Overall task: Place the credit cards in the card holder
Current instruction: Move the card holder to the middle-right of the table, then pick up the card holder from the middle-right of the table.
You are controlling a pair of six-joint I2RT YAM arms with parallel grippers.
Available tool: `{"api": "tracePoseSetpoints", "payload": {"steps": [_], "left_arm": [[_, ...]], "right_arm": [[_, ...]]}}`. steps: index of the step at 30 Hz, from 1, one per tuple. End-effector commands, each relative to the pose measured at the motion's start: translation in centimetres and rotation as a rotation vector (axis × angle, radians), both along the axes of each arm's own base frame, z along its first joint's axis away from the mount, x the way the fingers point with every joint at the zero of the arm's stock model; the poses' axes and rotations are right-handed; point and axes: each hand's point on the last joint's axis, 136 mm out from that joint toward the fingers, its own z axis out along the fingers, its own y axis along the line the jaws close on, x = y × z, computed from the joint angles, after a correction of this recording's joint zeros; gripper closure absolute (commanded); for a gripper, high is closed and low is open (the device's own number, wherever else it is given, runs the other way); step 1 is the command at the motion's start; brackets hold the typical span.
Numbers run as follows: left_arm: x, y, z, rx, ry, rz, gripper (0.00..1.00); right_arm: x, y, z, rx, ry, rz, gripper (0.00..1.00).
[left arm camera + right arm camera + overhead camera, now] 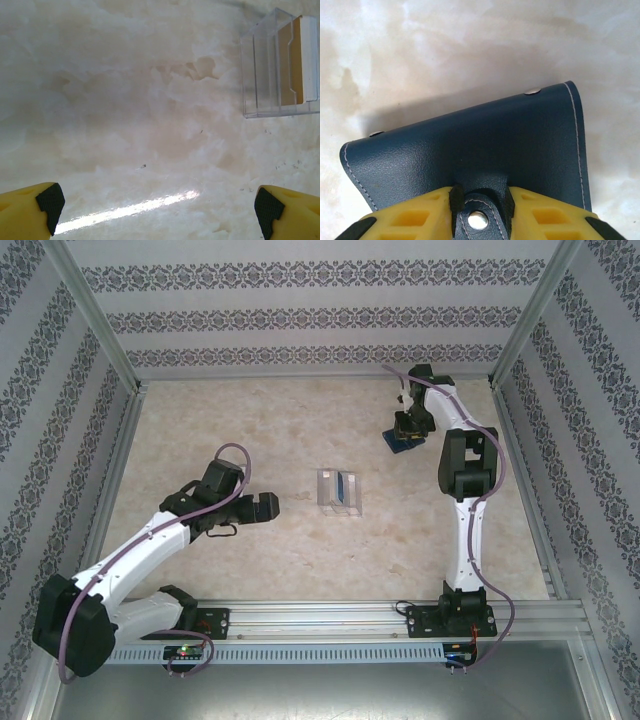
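Pinching the snap tab (478, 220) of the holder (470, 145), the right gripper (478, 207) has its yellow fingers (410, 222) closed on either side of the tab, with the black pads pressed against it. The right wrist view gives the close detail: navy grained leather, pale stitching along the edges, a rivet at each far corner, and a shadow on the marble table (395, 45) beyond the far edge. The holder looks tilted, but whether its far edge touches the table cannot be told.

From the top, the holder (398, 444) is just a small dark blue patch under the right gripper (405, 428), and the grip on the tab is too small to make out. This view gives the layout instead. The holder is at the far right of the table (250, 430), with the right arm stretched out to it. A clear stand (338, 492) sits mid-table, well apart from the holder. The left gripper (262, 506) is near the stand's left side and apart from it.

The left wrist view shows the left gripper (160, 210) open. Its fingers (50, 200) are spread to the bottom corners, with bare table between them. The stand (260, 75) is at the upper right, and a tan card (290, 65) stands upright in it against a white one. From the top, the contents show as a blue strip (345, 486).
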Motion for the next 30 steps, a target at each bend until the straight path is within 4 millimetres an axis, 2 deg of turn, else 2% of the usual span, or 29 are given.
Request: {"api": "tracePoseSetpoints", "payload": {"steps": [1,6,15,20,25,30], "left_arm": [[-0.3,-0.7,-0.3,-0.003,-0.022,-0.054,0.01],[-0.5,-0.8,-0.4,-0.007,-0.022,-0.068,0.01],[-0.5,-1.5,-0.9,-0.032,-0.020,-0.088,0.00],[-0.5,-1.9,-1.3,-0.042,0.004,-0.095,0.00],[-0.5,-2.1,-1.5,-0.038,0.013,-0.097,0.00],[-0.6,-2.2,-1.6,-0.042,0.011,-0.101,0.00]], "right_arm": [[-3.8,1.9,-0.1,0.052,0.098,0.060,0.69],[-6.4,3.0,-0.1,0.002,0.124,0.111,0.70],[-9.6,4.2,1.3,0.024,0.119,0.107,0.58],[-11.4,5.1,0.1,0.057,0.204,0.168,0.55],[-11.5,4.5,-1.3,-0.025,0.223,0.202,0.59],[-11.7,4.3,-1.5,-0.119,0.240,0.244,0.64]]}}
